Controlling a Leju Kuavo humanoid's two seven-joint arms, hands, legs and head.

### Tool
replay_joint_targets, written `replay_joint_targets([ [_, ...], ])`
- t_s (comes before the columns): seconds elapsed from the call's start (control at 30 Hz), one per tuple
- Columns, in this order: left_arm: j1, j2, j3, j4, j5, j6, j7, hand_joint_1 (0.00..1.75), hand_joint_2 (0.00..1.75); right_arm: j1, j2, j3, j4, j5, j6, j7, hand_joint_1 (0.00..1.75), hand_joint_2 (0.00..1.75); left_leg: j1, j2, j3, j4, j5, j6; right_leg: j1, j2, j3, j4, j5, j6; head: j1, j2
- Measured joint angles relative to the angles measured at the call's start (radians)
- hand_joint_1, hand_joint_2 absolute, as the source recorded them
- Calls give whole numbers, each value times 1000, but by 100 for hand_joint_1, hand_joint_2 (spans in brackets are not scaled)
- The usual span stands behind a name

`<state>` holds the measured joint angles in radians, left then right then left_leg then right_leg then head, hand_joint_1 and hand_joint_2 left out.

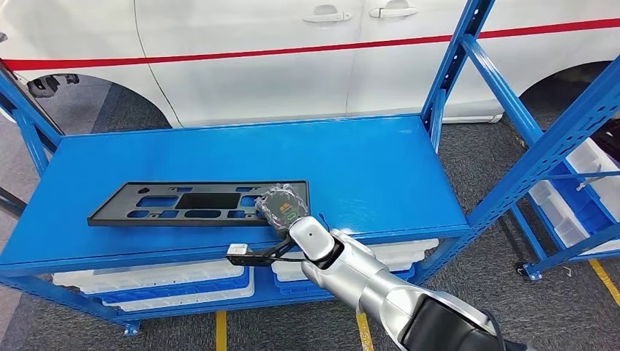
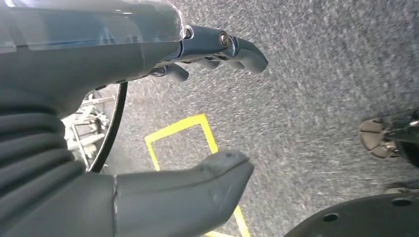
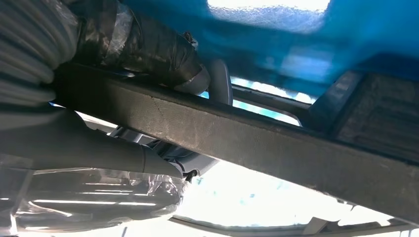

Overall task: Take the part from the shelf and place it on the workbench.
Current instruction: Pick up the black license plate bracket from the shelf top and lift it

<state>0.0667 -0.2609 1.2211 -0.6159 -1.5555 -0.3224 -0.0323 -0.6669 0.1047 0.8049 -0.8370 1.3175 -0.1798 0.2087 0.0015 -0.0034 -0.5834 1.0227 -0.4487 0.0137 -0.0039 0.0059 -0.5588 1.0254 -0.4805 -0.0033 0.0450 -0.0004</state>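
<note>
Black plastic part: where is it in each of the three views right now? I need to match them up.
Head view: the black plastic part is held tilted over the blue shelf, the right hand at its right end.
Left wrist view: not in it.
Right wrist view: its edge crosses the picture as a dark bar, fingers around it.
Shared landmark: the blue shelf surface.

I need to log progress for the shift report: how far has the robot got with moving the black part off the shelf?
Done: the right hand has reached the black part and grips its near right end, thumb and fingers either side of the bar in the right wrist view.
In hand: the lift; the part is held tilted over the blue shelf.
Left: carrying, placing on the workbench.
The left hand hangs open above the floor.
</note>
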Motion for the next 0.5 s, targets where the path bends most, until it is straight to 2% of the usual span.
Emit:
replay_joint_targets([
  [0.2, 15, -29, 5, -74, 0, -34, 8, 0, 175, 40, -40, -13, -99, 8, -35, -37, 175, 175, -1, 0, -1, 2, -1, 2, -2, 0, -1, -2, 1, 2, 0, 0],
  [0.3, 24, -35, 5, -109, 0, -30, 16, 0, 175, 50, -80, -22, -194, 65, -66, -53, 175, 175, -5, -1, -4, 8, -2, 16, -7, 0, 0, -7, 6, 14, 0, 0],
  [0.37, 29, -39, 4, -126, 0, -30, 18, 0, 175, 50, -105, -32, -255, 104, -82, -57, 175, 175, -2, 1, 2, -10, 11, 27, -6, 0, 2, -9, 6, 24, 0, 0],
  [0.4, 31, -41, 3, -132, 0, -29, 19, 0, 175, 48, -120, -38, -285, 123, -88, -60, 175, 175, 1, 3, 6, -24, 20, 32, -5, 0, -2, 1, -7, 27, 0, 0],
  [0.43, 31, -42, 3, -136, 0, -28, 19, 0, 175, 45, -136, -43, -313, 141, -95, -64, 175, 175, 4, 5, 10, -38, 29, 36, -4, 0, -14, 31, -31, 29, 0, 0],
  [0.5, 31, -44, 2, -141, 0, -25, 18, 0, 175, 39, -167, -52, -362, 175, -107, -69, 175, 175, 6, 6, 8, -45, 36, 41, -6, 0, -63, 147, -103, 33, 0, 0],
])
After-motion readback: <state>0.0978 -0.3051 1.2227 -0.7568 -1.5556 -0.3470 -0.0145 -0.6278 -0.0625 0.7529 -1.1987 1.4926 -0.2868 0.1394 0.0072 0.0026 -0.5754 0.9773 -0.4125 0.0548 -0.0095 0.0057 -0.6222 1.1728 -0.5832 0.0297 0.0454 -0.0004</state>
